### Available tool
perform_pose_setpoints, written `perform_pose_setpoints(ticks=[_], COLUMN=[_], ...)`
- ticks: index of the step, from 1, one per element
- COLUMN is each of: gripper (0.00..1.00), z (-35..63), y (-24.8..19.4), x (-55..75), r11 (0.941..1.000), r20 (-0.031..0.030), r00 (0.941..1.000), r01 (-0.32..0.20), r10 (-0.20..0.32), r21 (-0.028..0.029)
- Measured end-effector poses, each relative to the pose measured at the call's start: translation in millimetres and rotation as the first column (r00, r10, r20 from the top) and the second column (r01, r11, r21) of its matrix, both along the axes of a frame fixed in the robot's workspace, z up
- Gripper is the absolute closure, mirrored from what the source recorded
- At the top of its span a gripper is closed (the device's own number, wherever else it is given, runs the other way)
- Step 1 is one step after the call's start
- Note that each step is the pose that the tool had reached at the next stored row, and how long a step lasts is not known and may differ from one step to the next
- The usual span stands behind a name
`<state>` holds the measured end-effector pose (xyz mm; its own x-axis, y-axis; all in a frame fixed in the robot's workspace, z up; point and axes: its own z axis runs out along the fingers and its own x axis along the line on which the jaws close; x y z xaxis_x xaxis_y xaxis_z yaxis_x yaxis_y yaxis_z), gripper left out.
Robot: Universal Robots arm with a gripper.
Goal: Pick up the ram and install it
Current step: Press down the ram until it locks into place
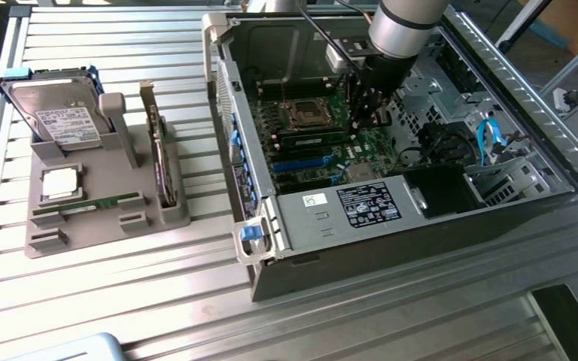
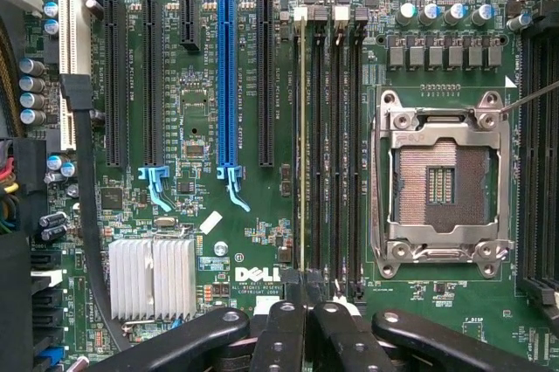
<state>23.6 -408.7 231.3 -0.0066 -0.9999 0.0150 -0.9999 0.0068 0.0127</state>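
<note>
Gripper (image 2: pixel 301 302) is down inside the case (image 1: pixel 269 218), jaws closed, fingertips right at the end of the memory slots beside the CPU socket (image 2: pixel 444 182). Ram (image 2: pixel 303 141) looks seated edge-on in the slot nearest the blue slot (image 2: pixel 227 84), thin pale edge running its length, white latches at the far end. My guess is closed jaws make a blunt pusher for pressing the stick home. A second stick (image 1: pixel 103 204) stands on edge in the grey tray (image 1: pixel 88 229) beside the hard drive (image 1: pixel 58 113).
</note>
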Motion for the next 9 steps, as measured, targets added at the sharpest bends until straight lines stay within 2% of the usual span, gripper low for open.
perform_pose_setpoints(ticks=[9], gripper=[0.89], z=[-0.9], y=[-0.1], x=[0.0], r11=[1.0000], r20=[0.0001], r00=[1.0000], r01=[0.000], r10=[0.000], r21=[0.0001])
